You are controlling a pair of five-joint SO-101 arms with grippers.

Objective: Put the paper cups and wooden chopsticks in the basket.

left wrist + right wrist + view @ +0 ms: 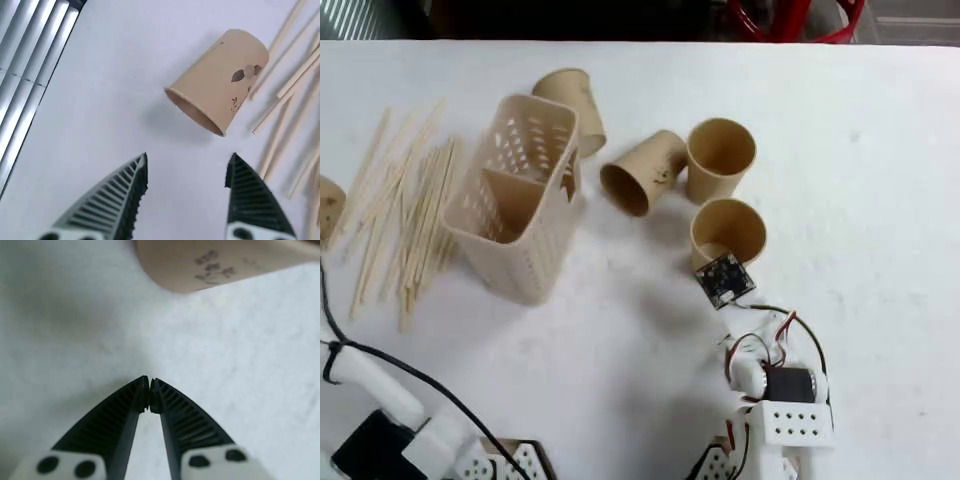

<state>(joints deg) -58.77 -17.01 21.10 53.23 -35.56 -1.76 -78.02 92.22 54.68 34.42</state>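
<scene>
Our gripper [149, 388] hangs just above the white table [250, 370], its fingertips pressed together on nothing. A paper cup [215, 260] stands near, apart from the tips.

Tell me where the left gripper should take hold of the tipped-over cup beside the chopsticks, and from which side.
Probably the rim. The cup lies on its side with its open mouth turned toward the open left gripper. Come in from the mouth side, with one finger inside and one outside the upper wall. The chopsticks crowd its closed end, so that side looks worse.
</scene>
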